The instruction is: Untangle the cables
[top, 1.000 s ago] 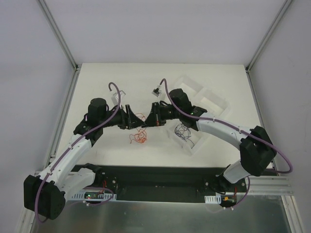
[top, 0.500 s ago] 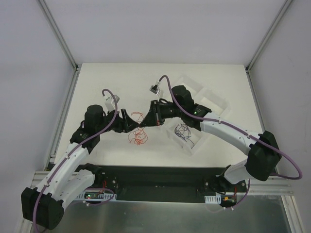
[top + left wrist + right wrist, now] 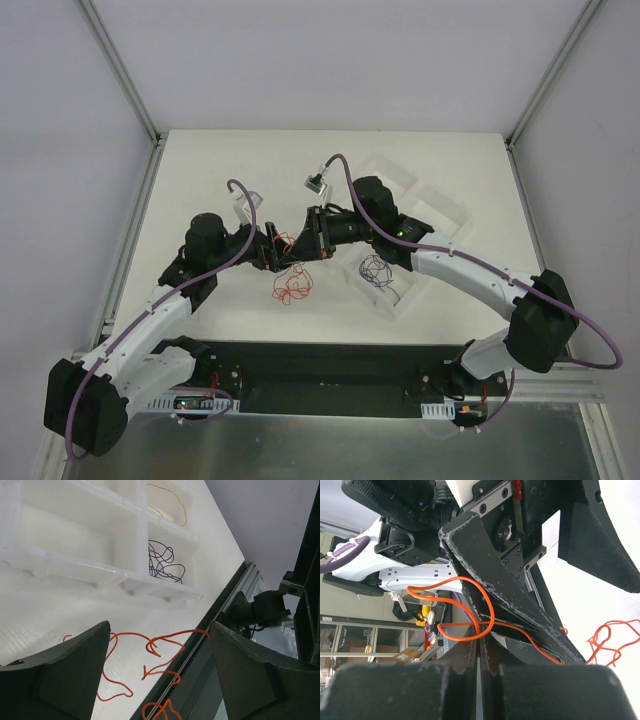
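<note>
A loose bunch of thin orange-red cables [image 3: 290, 285] lies on the white table below the two grippers. One orange strand [image 3: 470, 607] loops up into my right gripper [image 3: 480, 639], whose jaws are shut on it. In the top view the right gripper [image 3: 306, 244] faces my left gripper [image 3: 277, 250], almost touching it. The left gripper [image 3: 159, 628] is open wide above the orange strands [image 3: 150, 652], with some strands between its fingers. A dark blue cable [image 3: 375, 268] lies in a tray compartment, also seen in the left wrist view [image 3: 162, 565]. A tan cable [image 3: 172, 500] lies in another compartment.
A clear compartment tray [image 3: 430, 205] sits right of centre on the table, under the right arm. The table's dark front rail [image 3: 330, 365] runs just below the cables. Metal frame posts [image 3: 120, 70] stand at the back corners.
My left gripper has moved right, back close to the right gripper. The right gripper has risen with the strand. The bunch on the table has shifted slightly right.
</note>
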Robot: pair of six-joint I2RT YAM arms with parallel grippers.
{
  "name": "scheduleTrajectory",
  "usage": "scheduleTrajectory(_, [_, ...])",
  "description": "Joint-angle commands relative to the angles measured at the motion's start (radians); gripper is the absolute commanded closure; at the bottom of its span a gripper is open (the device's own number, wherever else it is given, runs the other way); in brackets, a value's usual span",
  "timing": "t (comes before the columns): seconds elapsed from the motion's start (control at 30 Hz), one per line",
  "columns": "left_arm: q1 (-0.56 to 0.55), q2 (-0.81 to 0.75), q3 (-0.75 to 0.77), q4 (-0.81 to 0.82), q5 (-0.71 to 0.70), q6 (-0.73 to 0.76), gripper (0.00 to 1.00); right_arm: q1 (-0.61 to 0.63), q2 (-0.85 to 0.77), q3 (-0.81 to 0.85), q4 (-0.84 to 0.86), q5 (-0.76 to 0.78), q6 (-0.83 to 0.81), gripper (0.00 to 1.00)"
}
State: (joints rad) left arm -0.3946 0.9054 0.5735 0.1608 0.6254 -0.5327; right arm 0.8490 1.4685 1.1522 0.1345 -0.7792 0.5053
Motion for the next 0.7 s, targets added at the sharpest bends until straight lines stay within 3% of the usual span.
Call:
scheduleTrajectory(0.0, [-0.012,0.003,0.005,0.036,-0.002,-0.004,0.28,0.004,-0.019,0.038,0.053,-0.014,0.012,0.99])
scheduleTrajectory(0.07, [-0.012,-0.019,0.005,-0.062,-0.09,0.002,0.39,0.002,-0.025,0.04,0.034,-0.006,-0.001,1.0])
scheduleTrajectory(0.13, [-0.012,-0.066,-0.027,-0.09,-0.14,0.004,0.41,-0.002,-0.03,0.037,0.024,-0.003,-0.007,1.0])
scheduleTrajectory(0.33, [-0.012,-0.236,-0.121,-0.099,-0.213,0.005,0.18,-0.03,-0.03,0.038,0.01,-0.006,-0.005,1.0])
scheduleTrajectory(0.67, [-0.012,-0.319,-0.156,-0.092,-0.199,0.076,0.2,-0.07,-0.011,0.044,0.01,-0.029,0.013,1.0])
